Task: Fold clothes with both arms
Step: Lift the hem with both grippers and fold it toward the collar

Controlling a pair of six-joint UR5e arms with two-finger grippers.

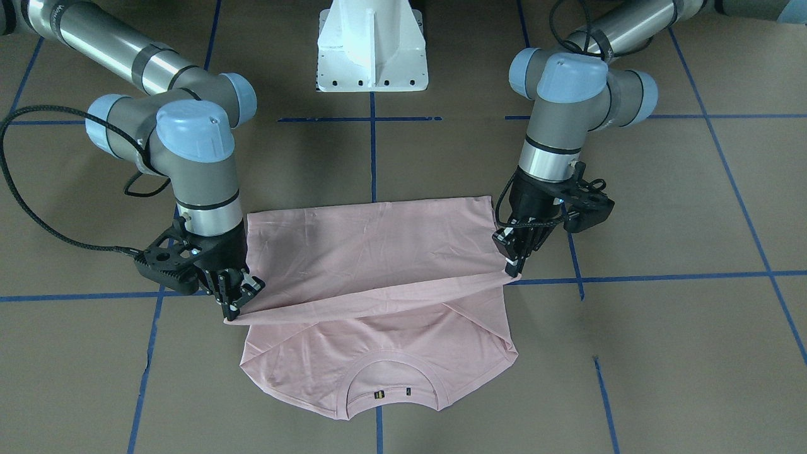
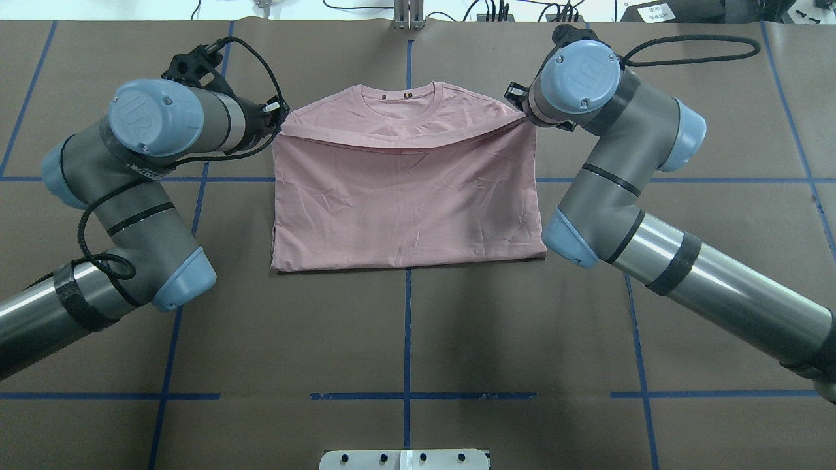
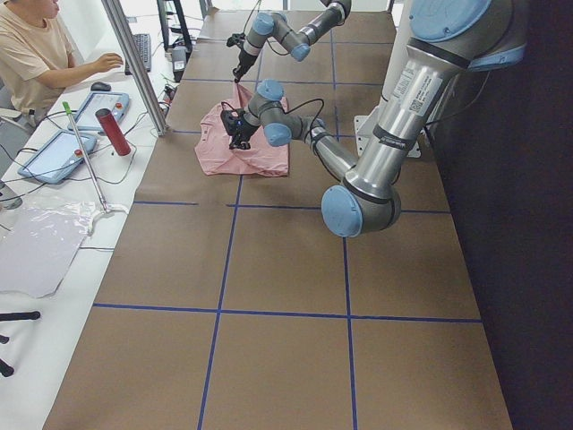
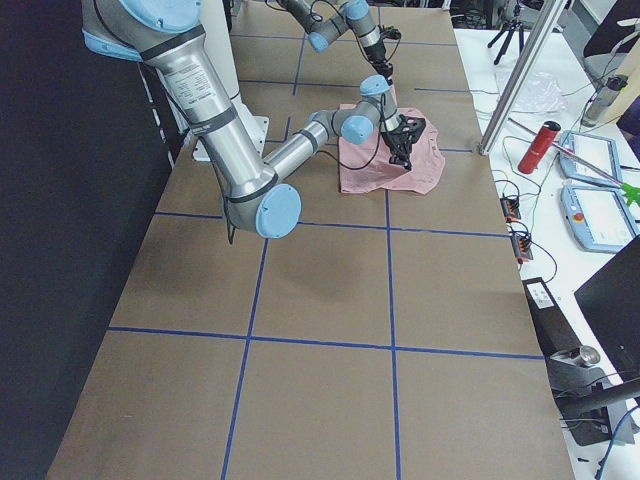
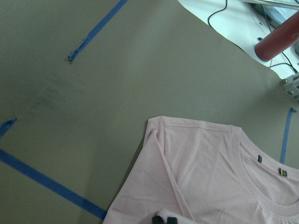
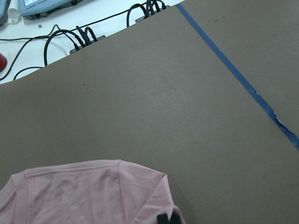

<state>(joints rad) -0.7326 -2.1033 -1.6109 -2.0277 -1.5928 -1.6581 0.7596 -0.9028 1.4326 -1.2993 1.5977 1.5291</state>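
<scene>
Item: T-shirt, pale pink, short-sleeved, one piece, plain side up; no print shows
- Position: mid-table, square to the blue tape lines, collar toward the operators' side, fold line toward the white pedestal base
- Condition: doubled over itself. The upper layer covers most of the body and stops short of the collar. Its free edge is raised off the lower layer and sags in a shallow curve between the two grippers
- Collar: ribbed round band, two small dark labels just inside it
- Left gripper: fingers drawn narrow, pinching one corner of the raised edge
- Right gripper: fingers drawn narrow, pinching the opposite corner; in its wrist view the fingertips sit in the cloth
- Edges and room: bare table on every side of the garment. The arms come in from either flank, with their elbows out wide of the cloth. Beyond the collar the table's far edge is near, with cables and a red cylinder on the white bench past it
- Materials: soft knit, finely creased across the upper layer; matt brown table covering; silver-grey tubular arms with light blue caps; black grippers
</scene>
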